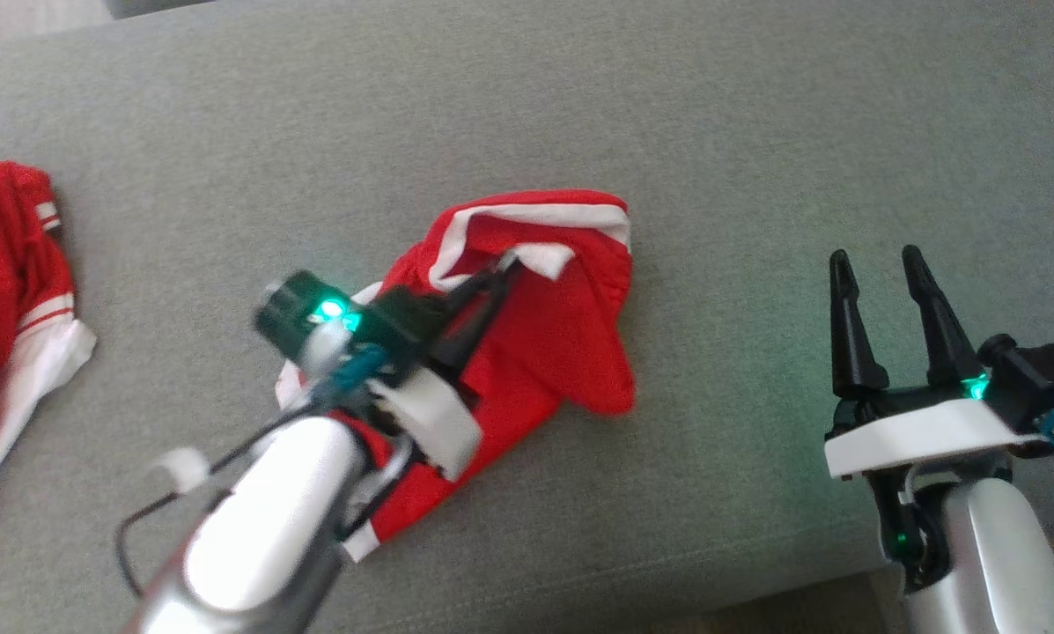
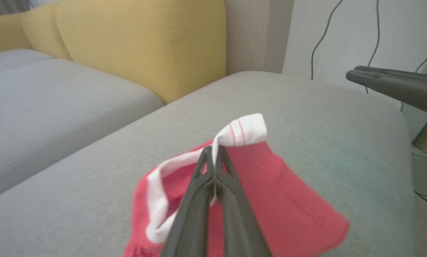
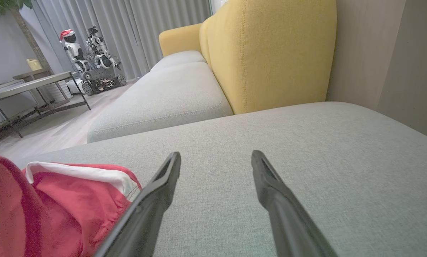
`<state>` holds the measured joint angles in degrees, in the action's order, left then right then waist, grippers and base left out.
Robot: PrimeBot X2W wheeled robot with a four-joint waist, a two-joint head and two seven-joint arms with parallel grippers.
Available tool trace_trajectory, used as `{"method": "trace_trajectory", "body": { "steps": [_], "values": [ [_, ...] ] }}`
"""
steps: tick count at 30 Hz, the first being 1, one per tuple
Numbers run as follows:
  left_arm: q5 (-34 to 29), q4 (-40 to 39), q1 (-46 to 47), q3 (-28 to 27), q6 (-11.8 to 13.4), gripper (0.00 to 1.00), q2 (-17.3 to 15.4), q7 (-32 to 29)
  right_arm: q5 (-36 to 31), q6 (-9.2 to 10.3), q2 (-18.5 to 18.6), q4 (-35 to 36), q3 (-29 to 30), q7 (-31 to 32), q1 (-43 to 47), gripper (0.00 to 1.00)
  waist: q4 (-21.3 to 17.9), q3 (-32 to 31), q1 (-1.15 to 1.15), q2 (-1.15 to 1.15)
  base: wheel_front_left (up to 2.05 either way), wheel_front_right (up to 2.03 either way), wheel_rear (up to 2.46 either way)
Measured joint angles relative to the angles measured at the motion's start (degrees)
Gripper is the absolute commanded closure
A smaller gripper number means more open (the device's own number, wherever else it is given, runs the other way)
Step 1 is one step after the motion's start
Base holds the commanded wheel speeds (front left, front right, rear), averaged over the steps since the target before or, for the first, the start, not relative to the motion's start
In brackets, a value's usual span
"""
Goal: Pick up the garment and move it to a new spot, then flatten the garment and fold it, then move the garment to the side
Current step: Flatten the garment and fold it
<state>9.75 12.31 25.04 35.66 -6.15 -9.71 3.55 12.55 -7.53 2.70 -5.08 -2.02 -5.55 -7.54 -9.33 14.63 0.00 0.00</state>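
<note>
The garment (image 1: 553, 335) is red with white trim and lies bunched in the middle of the grey cushion. My left gripper (image 1: 507, 264) reaches over it from the lower left and is shut on its white band. In the left wrist view the closed fingers (image 2: 213, 162) pinch that white hem, which curls up past the tips above the red garment (image 2: 288, 200). My right gripper (image 1: 879, 260) stands open to the right of the cloth, clear of it, nothing between its fingers. From the right wrist, the garment (image 3: 67, 203) sits at the lower left beside my open right gripper (image 3: 215, 159).
A second red and white garment (image 1: 7, 291) lies at the cushion's left edge. The grey cushion (image 1: 755, 150) stretches wide behind and to the right. A yellow backrest (image 3: 270, 53) rises beyond it. The cushion's front edge (image 1: 755, 599) runs just below my right gripper. A low table (image 3: 31, 85) stands farther off.
</note>
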Motion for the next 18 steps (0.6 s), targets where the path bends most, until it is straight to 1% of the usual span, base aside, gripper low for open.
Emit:
{"method": "trace_trajectory", "body": {
  "steps": [2, 5, 11, 13, 15, 16, 17, 18],
  "values": [
    [-0.01, -3.39, -0.6, -1.15, 0.49, 1.0, -2.1, 0.14, 0.0, 0.0, 0.01, 0.03, 0.4, 0.01, 0.02, 0.0, 0.67, -0.25, 0.0, 0.0, 0.0, 0.0, 0.0],
    [-0.02, -8.24, -2.83, -2.68, 1.09, 1.0, -6.12, 0.16, 0.0, 0.0, 0.0, 0.15, 0.65, 0.03, 0.04, 0.0, 1.74, -0.45, 0.0, 0.0, 0.0, 0.0, 0.0],
    [-0.01, -15.6, -7.4, -3.97, 1.03, 1.0, -12.06, 1.56, 0.0, 0.0, -0.01, 0.49, 0.94, 0.53, 0.06, 0.0, 3.47, -0.19, 0.0, 0.0, 0.0, 0.0, 0.0],
    [-0.03, -16.64, -8.33, -4.41, 0.85, 1.0, -14.23, 2.3, 0.0, 0.0, -0.01, 0.69, 0.94, 0.53, 0.06, 0.0, 3.65, 0.01, 0.0, 0.0, 0.0, 0.0, 0.0],
    [-0.16, -16.63, -9.6, -4.25, 0.09, 1.0, -16.62, 3.61, 0.0, 0.0, -0.01, 0.74, 0.98, 0.62, 0.06, 0.0, 3.78, 0.17, 0.0, 0.0, 0.0, 0.0, 0.0],
    [-0.16, -16.35, -10.42, -4.2, 0.04, 1.0, -17.56, 4.72, 0.0, 0.0, -0.01, 0.85, 1.03, 0.62, 0.06, 0.0, 3.84, 0.26, 0.0, 0.0, 0.0, 0.0, 0.0],
    [-0.12, -14.77, -12.03, -4.02, 0.02, 1.0, -18.87, 7.44, 0.0, 0.0, -0.01, 1.03, 1.07, 0.63, 0.05, 0.0, 3.9, 0.42, 0.0, 0.0, 0.0, 0.0, 0.0],
    [0.01, -13.5, -12.75, -4.02, 0.02, 1.0, -19.02, 8.46, 0.0, 0.0, -0.01, 1.03, 1.09, 0.75, 0.05, 0.0, 3.94, 0.48, 0.0, 0.0, 0.0, 0.0, 0.0]
  ]
}}
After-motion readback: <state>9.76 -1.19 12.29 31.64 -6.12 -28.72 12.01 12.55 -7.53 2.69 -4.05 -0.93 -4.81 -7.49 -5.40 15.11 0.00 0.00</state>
